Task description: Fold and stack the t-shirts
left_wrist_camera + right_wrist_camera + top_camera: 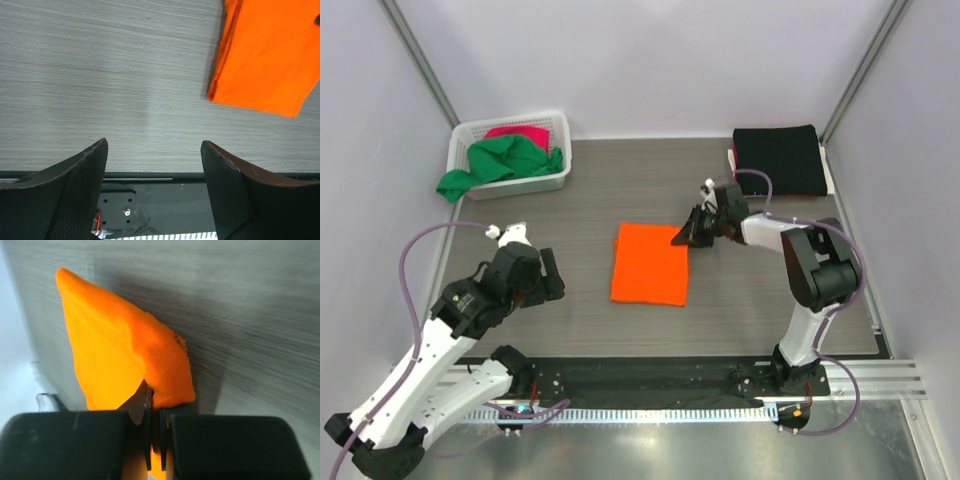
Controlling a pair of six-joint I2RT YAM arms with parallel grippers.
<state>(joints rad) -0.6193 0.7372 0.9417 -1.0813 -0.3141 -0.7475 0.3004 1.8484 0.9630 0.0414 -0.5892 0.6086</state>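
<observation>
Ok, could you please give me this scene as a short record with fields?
orange t-shirt: folded flat, middle of the table
right pincer: shut on the orange t-shirt's far right corner
left pincer: open, holding nothing, over bare table to the shirt's left
black t-shirt: folded, far right corner
basket: white, far left corner
green t-shirt: in the basket, spilling over its rim
pink t-shirt: in the basket, behind the green one

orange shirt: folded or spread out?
Folded. The orange t-shirt lies as a compact rectangle with no sleeves showing; the right gripper is shut on its corner.
</observation>
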